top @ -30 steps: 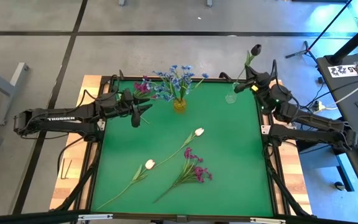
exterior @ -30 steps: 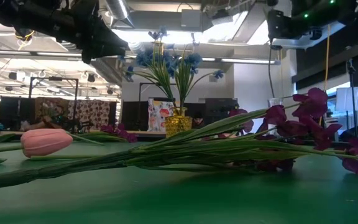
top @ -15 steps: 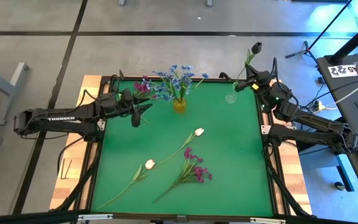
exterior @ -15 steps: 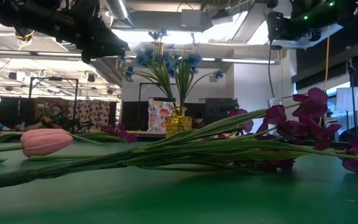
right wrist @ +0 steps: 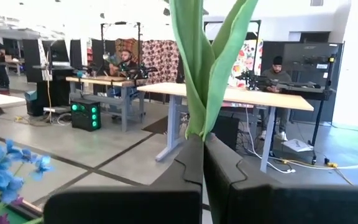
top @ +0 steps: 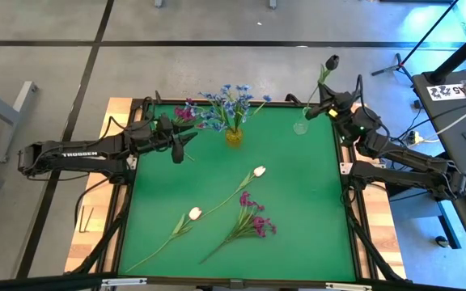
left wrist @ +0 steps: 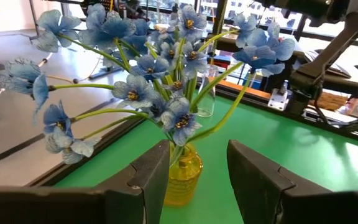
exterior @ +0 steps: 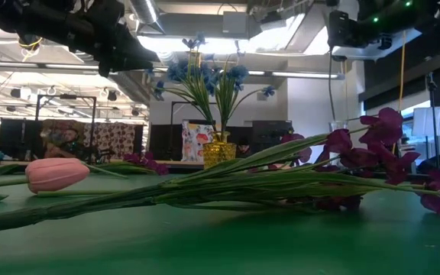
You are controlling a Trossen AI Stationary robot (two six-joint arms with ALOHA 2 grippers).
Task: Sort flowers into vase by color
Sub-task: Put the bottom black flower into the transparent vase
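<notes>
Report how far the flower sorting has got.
Done: blue flowers stand in the yellow vase. In hand: the right claw is shut on a tulip stem above the clear vase. Left: two white tulips and two magenta bunches lie on the green mat.

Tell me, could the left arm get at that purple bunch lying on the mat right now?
Probably yes: the left gripper hovers open and empty by the yellow vase, and only a white tulip lies between it and the front magenta flowers.
</notes>
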